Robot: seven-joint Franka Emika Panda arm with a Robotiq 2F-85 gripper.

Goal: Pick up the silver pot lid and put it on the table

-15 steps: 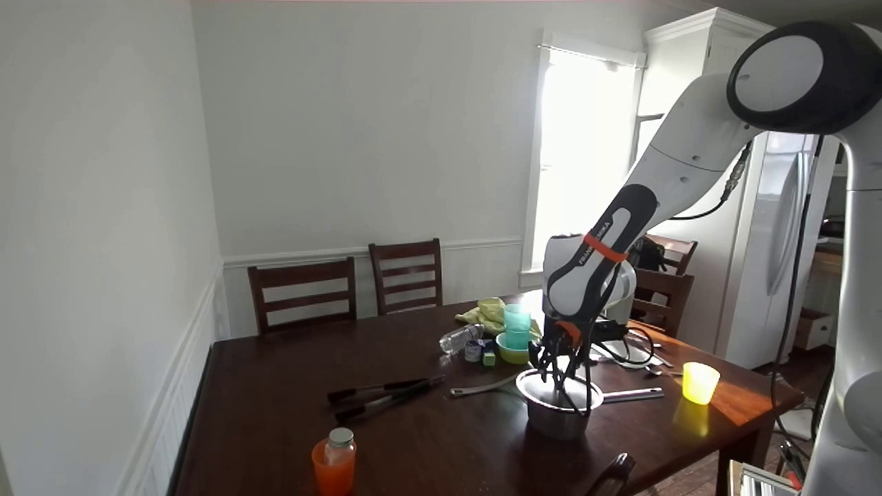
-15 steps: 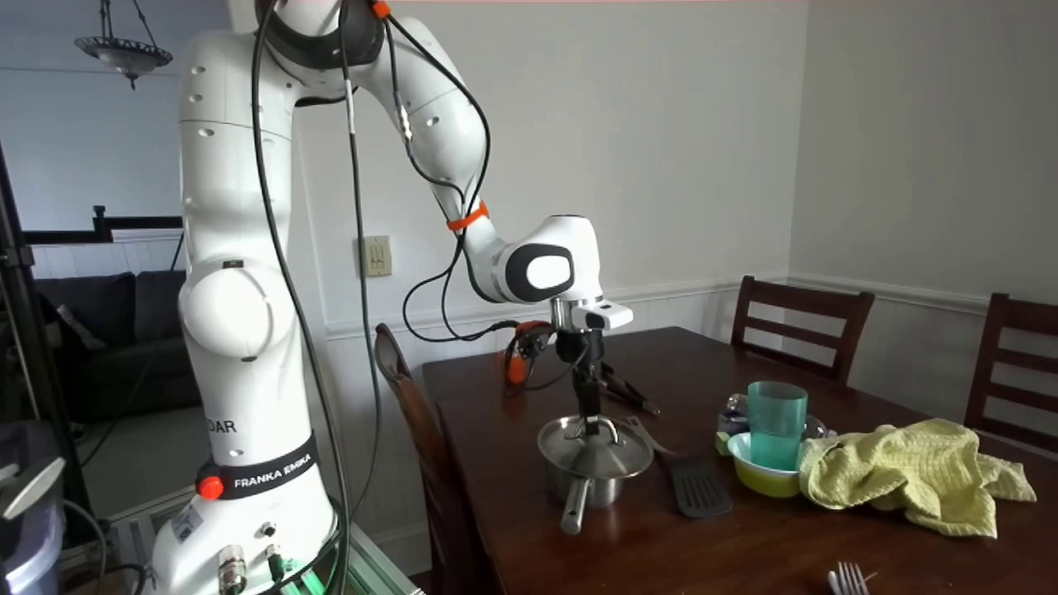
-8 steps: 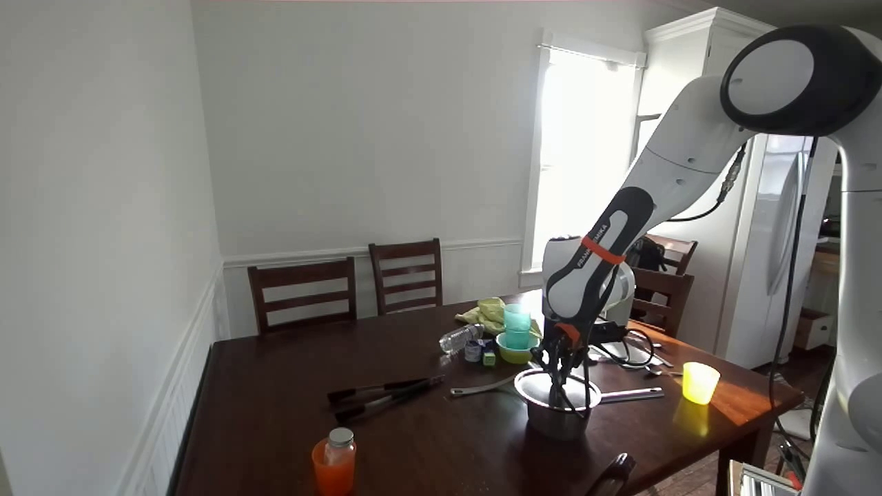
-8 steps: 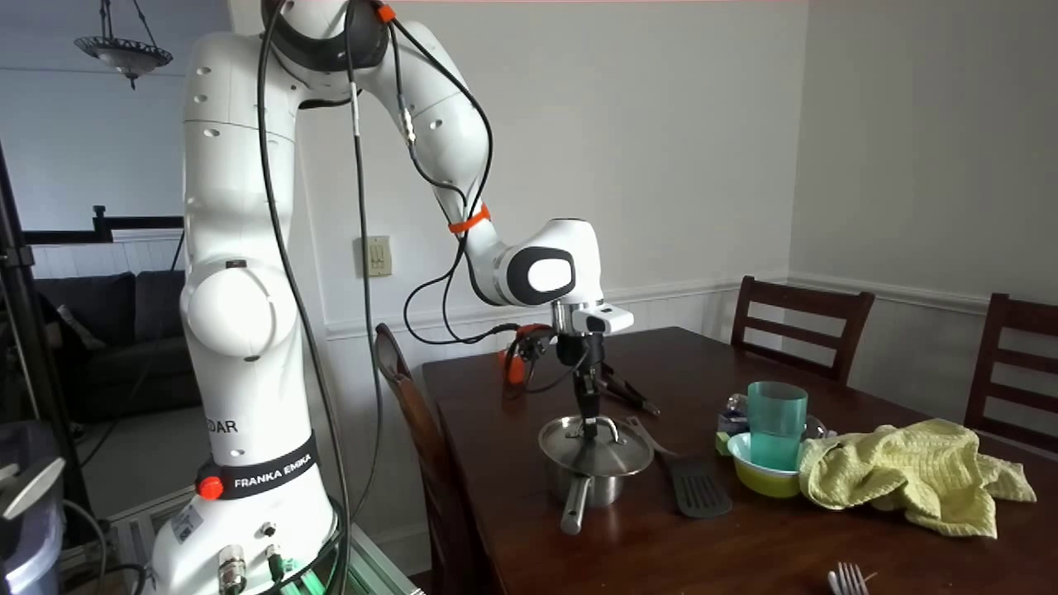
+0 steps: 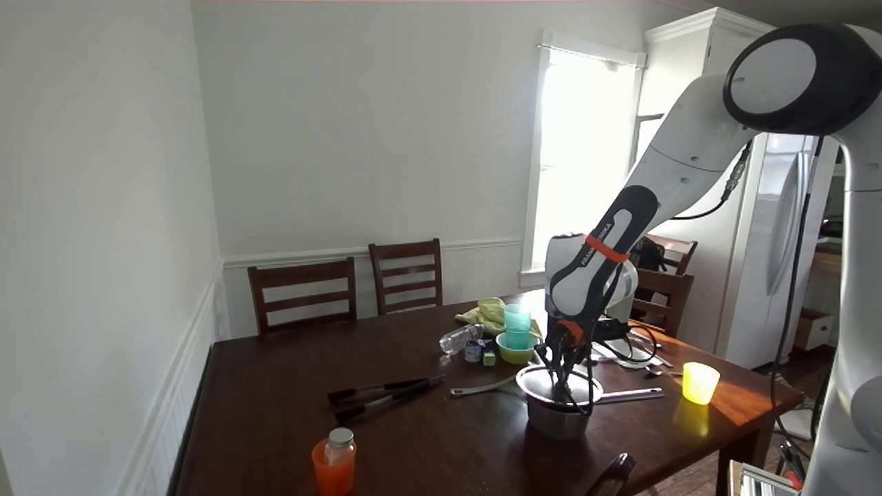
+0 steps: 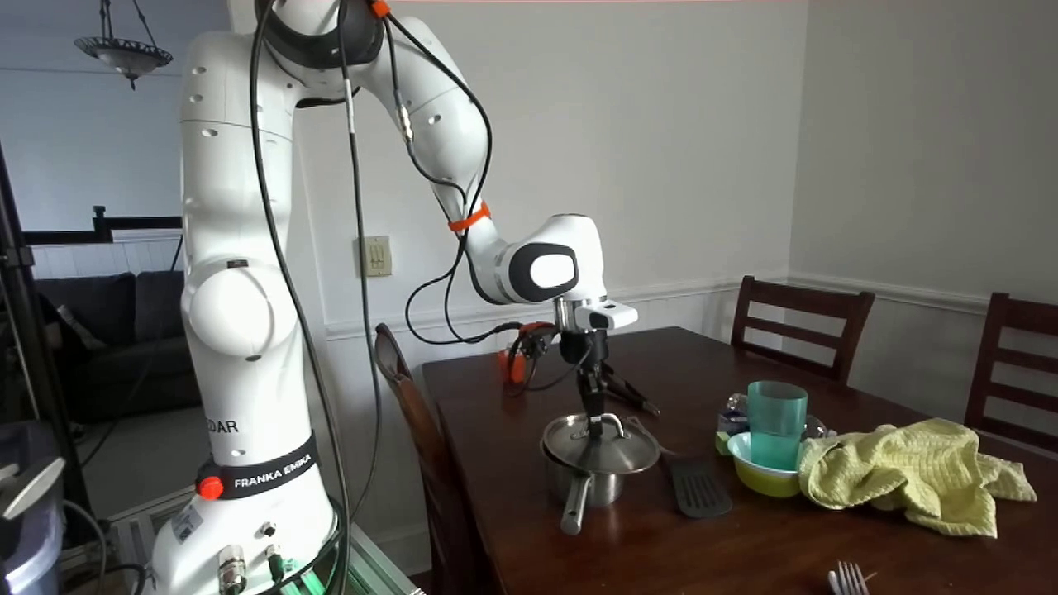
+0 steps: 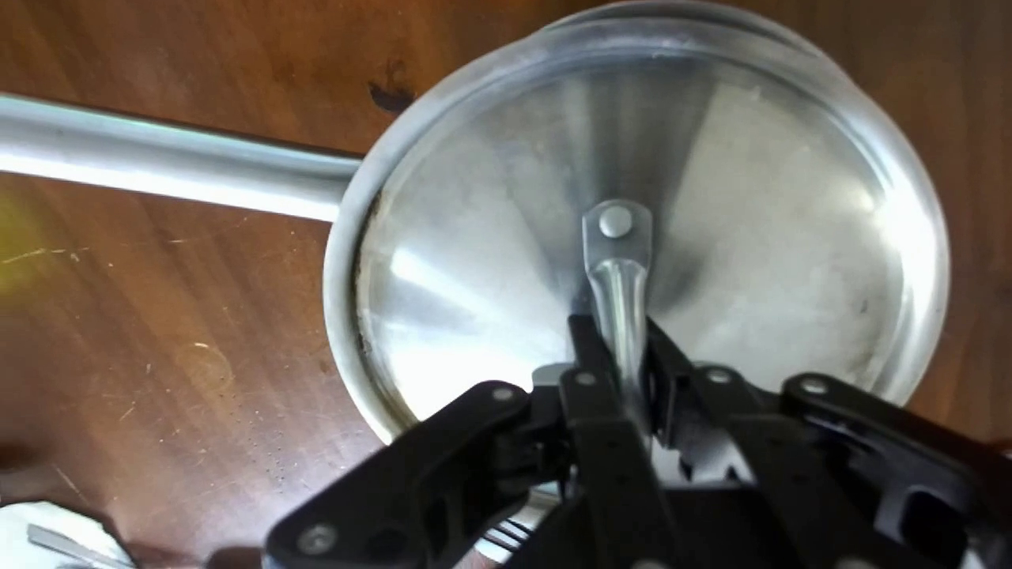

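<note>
In the wrist view the silver pot lid is a round shiny disc with an arched metal handle. My gripper is shut on that handle, one finger on each side of it. The steel pot stands right under the lid, its long handle sticking out. Its rim shows past the lid's far edge in the wrist view, so the lid sits off-centre over it. Whether a gap separates lid and pot is hard to tell. The dark brown table carries the pot.
A black spatula lies close beside the pot. Near it are a bowl with a teal cup and a yellow cloth. Tongs, an orange cup and a yellow cup also stand around.
The jaws have closed on the lid's handle. After dipping slightly, the arm has risen a little, and the lid has shifted slightly over the pot, which has stayed in place.
</note>
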